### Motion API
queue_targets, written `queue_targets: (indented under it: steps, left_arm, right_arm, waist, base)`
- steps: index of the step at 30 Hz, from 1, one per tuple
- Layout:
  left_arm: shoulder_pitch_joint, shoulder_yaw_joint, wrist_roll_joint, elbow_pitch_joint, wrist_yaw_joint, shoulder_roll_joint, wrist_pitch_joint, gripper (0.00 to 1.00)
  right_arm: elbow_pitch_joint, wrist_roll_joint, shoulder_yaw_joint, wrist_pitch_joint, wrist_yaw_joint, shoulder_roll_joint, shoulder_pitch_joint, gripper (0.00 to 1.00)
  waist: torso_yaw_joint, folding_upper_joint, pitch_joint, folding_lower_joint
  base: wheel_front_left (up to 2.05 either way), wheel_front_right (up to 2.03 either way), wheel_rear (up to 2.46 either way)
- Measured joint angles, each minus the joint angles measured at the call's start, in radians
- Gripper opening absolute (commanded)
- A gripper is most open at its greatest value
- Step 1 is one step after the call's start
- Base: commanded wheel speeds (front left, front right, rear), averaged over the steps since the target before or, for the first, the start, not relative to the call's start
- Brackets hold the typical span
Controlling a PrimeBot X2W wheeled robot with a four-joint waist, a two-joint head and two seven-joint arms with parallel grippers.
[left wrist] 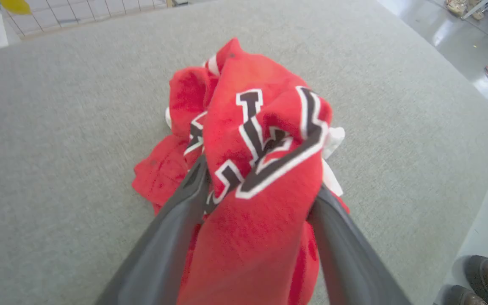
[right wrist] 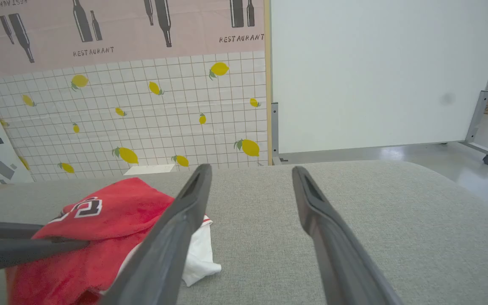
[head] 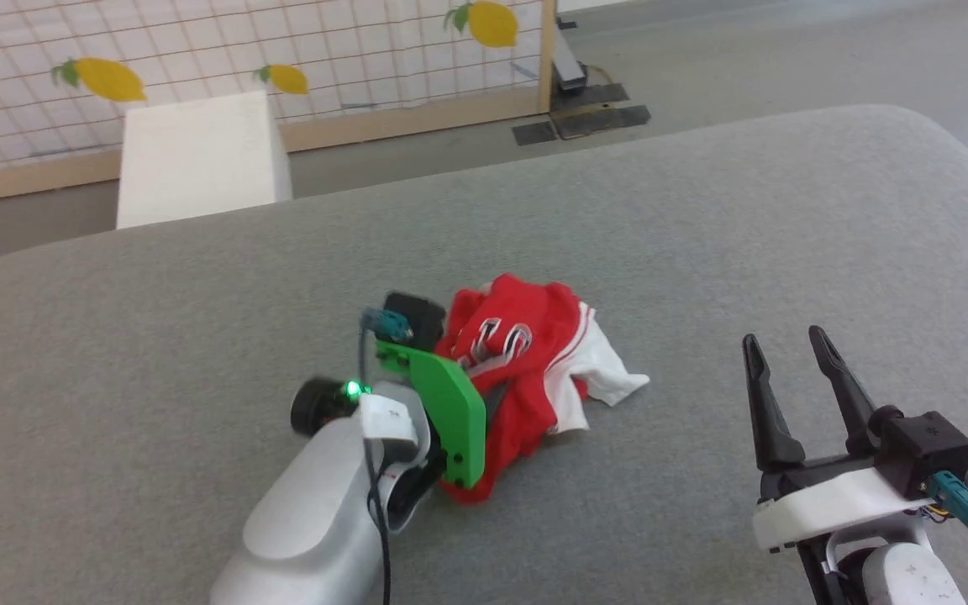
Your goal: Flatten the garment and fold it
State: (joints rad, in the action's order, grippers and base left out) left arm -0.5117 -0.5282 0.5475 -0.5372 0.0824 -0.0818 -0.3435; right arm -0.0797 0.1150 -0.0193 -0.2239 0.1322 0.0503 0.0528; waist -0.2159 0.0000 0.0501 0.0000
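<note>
Red garment (head: 526, 336) lay crumpled in a heap on the grey worktop (head: 702, 210), neither flattened nor folded, so the whole task seemed left. The left tool (left wrist: 261, 182) sat in the heap, fingers spread apart around a cloth hump. The right tool (head: 784, 338), fingers apart and empty, hovered well to its right. Beyond both tools a white box (head: 198, 155) stood off the worktop, out of the way
</note>
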Motion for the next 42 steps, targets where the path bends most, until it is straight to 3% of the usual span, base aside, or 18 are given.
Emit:
queue_targets:
  steps: [6, 14, 18, 23, 31, 39, 40, 41, 42]
  left_arm:
    - [0.046, 0.082, 0.022, 0.181, -0.007, -0.017, 0.266, 1.0]
    - [0.153, 0.216, -0.089, 0.282, -0.124, -0.1, 0.585, 1.0]
    - [0.244, 0.277, -0.15, 0.304, -0.137, -0.122, 0.598, 1.0]
    - [0.34, 0.367, -0.203, 0.4, -0.137, -0.1, 0.601, 1.0]
    - [0.393, 0.447, -0.274, 0.469, -0.089, -0.029, 0.601, 1.0]
    - [0.392, 0.485, -0.296, 0.466, -0.04, 0.01, 0.601, 1.0]
    - [0.392, 0.485, -0.299, 0.462, -0.036, 0.013, 0.601, 1.0]
    - [0.392, 0.486, -0.302, 0.457, -0.03, 0.016, 0.601, 1.0]
    - [0.392, 0.488, -0.308, 0.452, -0.028, 0.017, 0.601, 1.0]
  right_arm:
    - [0.004, 0.0, -0.001, 0.001, 0.0, 0.0, 0.0, 1.0]
    - [0.012, 0.001, 0.013, 0.001, 0.0, 0.0, 0.0, 1.0]
    - [0.004, 0.005, 0.028, 0.005, 0.0, -0.001, 0.0, 1.0]
    - [-0.055, 0.028, 0.09, 0.073, 0.0, -0.001, 0.003, 1.0]
    - [-0.28, 0.022, 0.16, 0.336, 0.0, -0.001, 0.141, 1.0]
    - [-0.484, -0.075, 0.21, 0.587, 0.0, 0.001, 0.26, 1.0]
    - [-0.49, -0.088, 0.199, 0.605, 0.0, 0.003, 0.27, 0.45]
    - [-0.492, -0.111, 0.186, 0.628, 0.0, 0.008, 0.281, 0.31]
    - [-0.492, -0.119, 0.172, 0.652, 0.0, 0.009, 0.288, 0.0]
  waist:
    - [0.056, 0.0, -0.009, 0.0]
    - [0.142, 0.0, -0.009, 0.0]
    - [0.179, 0.0, -0.005, 0.0]
    - [0.204, 0.0, -0.001, 0.0]
    - [0.25, 0.0, 0.031, 0.0]
    - [0.303, 0.0, 0.07, 0.0001]
    - [0.307, 0.0, 0.073, 0.0]
    - [0.312, 0.0, 0.075, 0.0]
    - [0.315, 0.0, 0.075, 0.0001]
  base:
    - [0.0, 0.0, 0.0]
    - [0.0, 0.0, 0.0]
    - [0.0, 0.0, 0.0]
    - [0.0, 0.0, 0.0]
    - [0.0, 0.0, 0.0]
    - [0.0, 0.0, 0.0]
    - [0.0, 0.0, 0.0]
    - [0.0, 0.0, 0.0]
    - [0.0, 0.0, 0.0]
